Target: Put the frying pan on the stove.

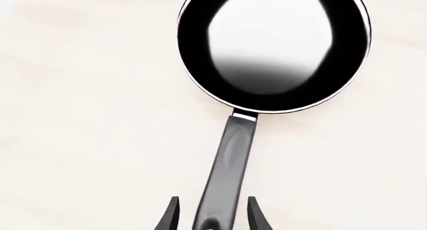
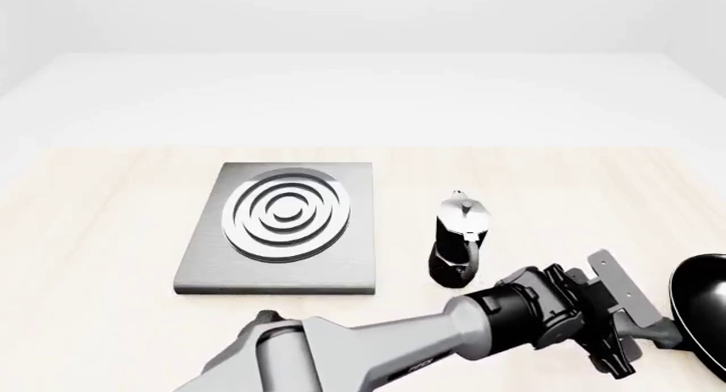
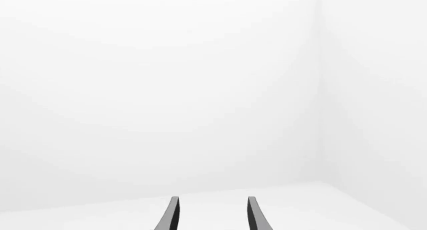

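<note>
Stove [image 2: 278, 230] only in front view

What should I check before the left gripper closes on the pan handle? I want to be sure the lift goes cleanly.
1. Handle between the fingers: ok. In the left wrist view the left gripper straddles the frying pan handle.
2. Jaws open: ok, a gap shows on each side of the handle.
3. Stove top free: ok, nothing lies on the burner rings.
4. Path to the stove: not ok, the moka pot stands between pan and stove.
5. Right gripper out of the way: ok, it faces blank background.
</note>
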